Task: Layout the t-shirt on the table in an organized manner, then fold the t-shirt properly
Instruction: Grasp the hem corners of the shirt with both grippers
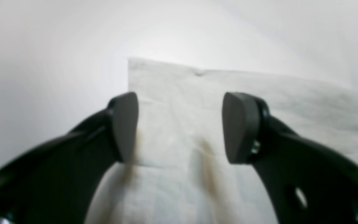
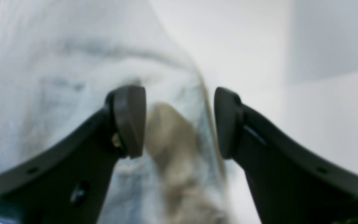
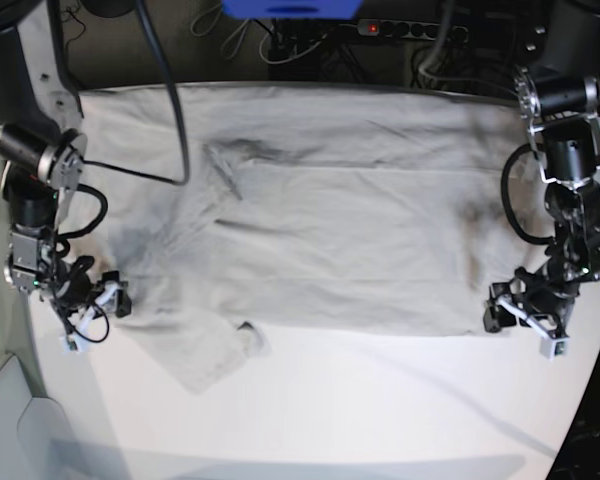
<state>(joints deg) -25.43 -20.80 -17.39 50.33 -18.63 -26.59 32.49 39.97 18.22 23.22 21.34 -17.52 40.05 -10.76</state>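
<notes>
T-shirt (image 3: 320, 240) lies spread, lightly wrinkled, between the released left pincer (image 1: 180, 127) and right pincer (image 2: 180, 123).

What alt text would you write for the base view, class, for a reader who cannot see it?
A light grey t-shirt lies spread across a white table, one sleeve trailing toward the near edge. The right gripper and left gripper sit open at opposite ends.
</notes>
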